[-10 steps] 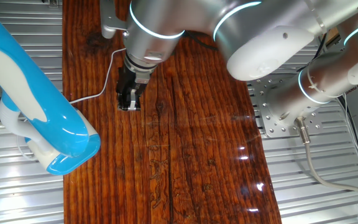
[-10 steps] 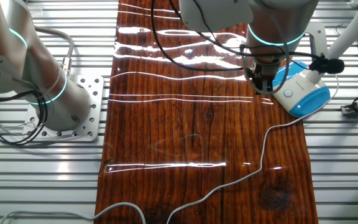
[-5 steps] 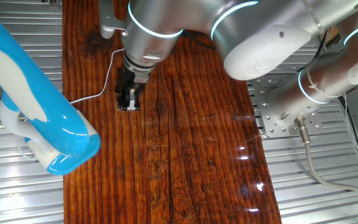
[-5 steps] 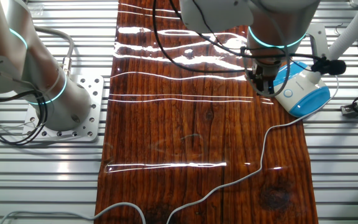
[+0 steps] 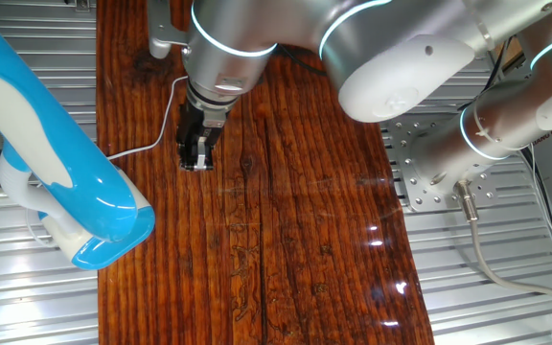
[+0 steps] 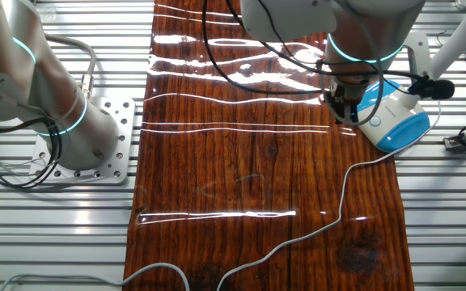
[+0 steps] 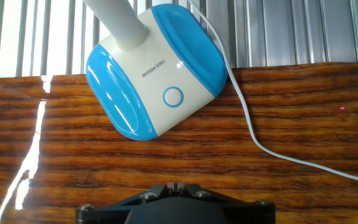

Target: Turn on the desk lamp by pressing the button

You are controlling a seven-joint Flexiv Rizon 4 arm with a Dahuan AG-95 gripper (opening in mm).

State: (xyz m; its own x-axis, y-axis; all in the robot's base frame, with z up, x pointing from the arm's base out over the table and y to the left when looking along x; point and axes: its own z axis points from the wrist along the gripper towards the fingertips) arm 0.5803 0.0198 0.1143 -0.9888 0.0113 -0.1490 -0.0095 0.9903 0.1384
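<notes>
— Lamp position? 
— Desk lamp (image 7: 157,71) base straddles the wooden table (image 6: 241,162) edge, round button (image 7: 173,98) up, cord (image 7: 253,134) trailing across the boards.
— Gripper (image 6: 343,113)? 
— Hovering just beside the base; fingers closed.
</notes>
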